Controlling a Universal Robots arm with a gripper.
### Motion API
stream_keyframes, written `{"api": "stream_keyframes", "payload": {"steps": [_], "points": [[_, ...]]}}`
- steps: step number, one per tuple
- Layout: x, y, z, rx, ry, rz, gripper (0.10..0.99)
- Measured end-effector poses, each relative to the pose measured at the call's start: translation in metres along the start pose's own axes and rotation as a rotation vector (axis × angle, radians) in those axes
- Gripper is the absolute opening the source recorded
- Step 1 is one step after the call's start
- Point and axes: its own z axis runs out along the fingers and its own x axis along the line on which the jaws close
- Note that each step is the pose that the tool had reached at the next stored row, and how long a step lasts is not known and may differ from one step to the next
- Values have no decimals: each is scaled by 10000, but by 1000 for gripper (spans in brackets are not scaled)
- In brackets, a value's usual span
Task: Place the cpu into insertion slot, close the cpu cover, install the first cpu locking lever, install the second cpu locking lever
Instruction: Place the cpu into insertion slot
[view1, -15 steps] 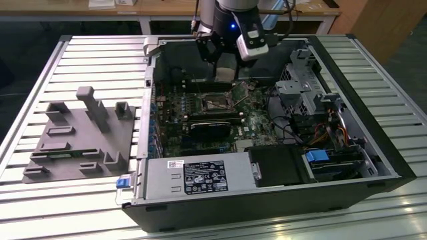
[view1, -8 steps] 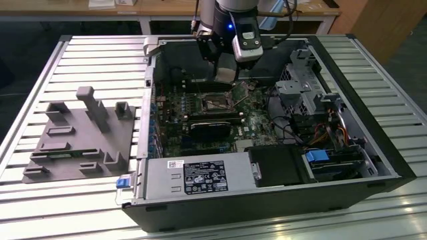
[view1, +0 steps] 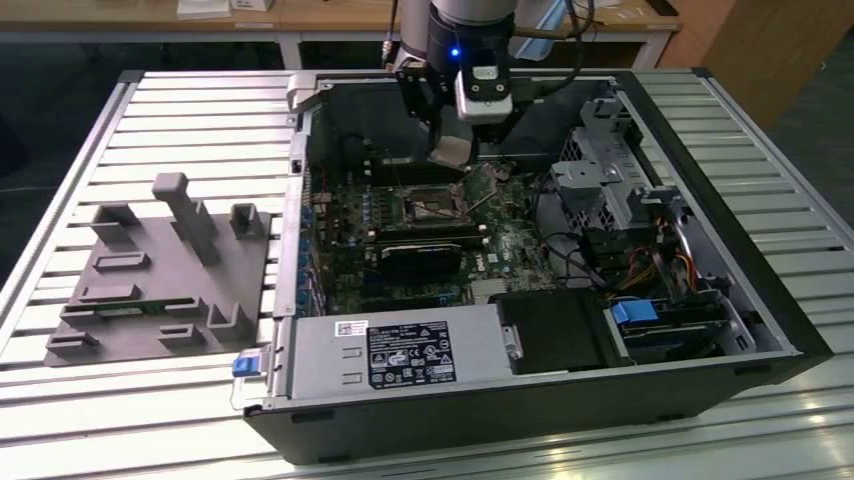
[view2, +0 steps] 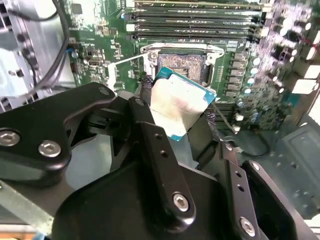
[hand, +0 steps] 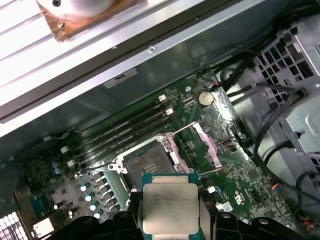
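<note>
OK, your computer case (view1: 534, 425) lies open w/ the motherboard (view1: 505, 240) facing up; inside it the insertion slot (hand: 147, 162) sits dark and uncovered, the cpu cover (hand: 209, 145) swung up beside it; the cpu (view2: 177, 105) isn't in the slot; your gripper (view1: 450, 150) pinches it by two opposite edges, silver top showing in the first wrist view (hand: 167, 210), above the board and near the slot but apart from it. Memory slots (view2: 195, 22) run just beside the socket; a grey power supply (view1: 387, 355) fills the case's near wall, w/ a metal drive cage (view1: 607, 190) and loose cables (view1: 587, 262) toward the exterior view's right. Case rests on a slatted metal table (view1: 200, 110); a grey fixture block (view1: 160, 270) sits on it at the exterior view's left; a wooden desk (view1: 334, 15) stands behind.
</note>
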Motion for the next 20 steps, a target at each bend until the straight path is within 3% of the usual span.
{"api": "stream_keyframes", "payload": {"steps": [20], "points": [[0,-2,23,-69,-310,3631,537]]}}
